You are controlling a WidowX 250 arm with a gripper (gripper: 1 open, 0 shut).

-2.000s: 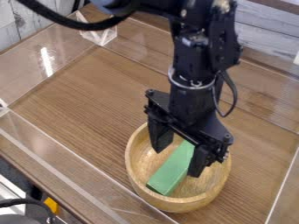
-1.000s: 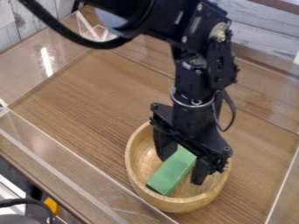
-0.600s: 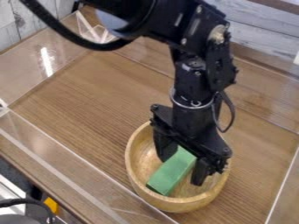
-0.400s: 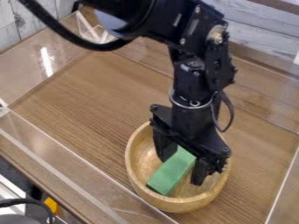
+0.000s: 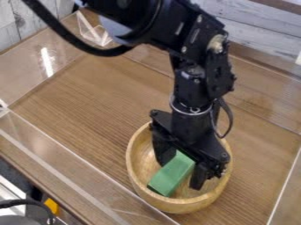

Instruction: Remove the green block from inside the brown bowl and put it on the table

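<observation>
The green block [image 5: 173,176] lies slanted inside the brown bowl [image 5: 143,180], which sits on the table [image 5: 94,97] near its front edge. My black gripper [image 5: 184,164] points straight down into the bowl, open. Its two fingers straddle the upper end of the block, one on each side. Whether the fingers touch the block I cannot tell. The block's lower end shows clearly toward the bowl's front rim; its upper end is partly hidden by the fingers.
Clear acrylic walls [image 5: 70,154] run along the table's front and left edges, close to the bowl. Bare wood-grain surface spreads to the left and behind the bowl. The black arm [image 5: 177,44] reaches in from the upper left above the bowl.
Two seconds ago the gripper stood slightly higher in the bowl; it has sunk a little around the block. The arm above has leaned slightly. The block and bowl have not moved.
</observation>
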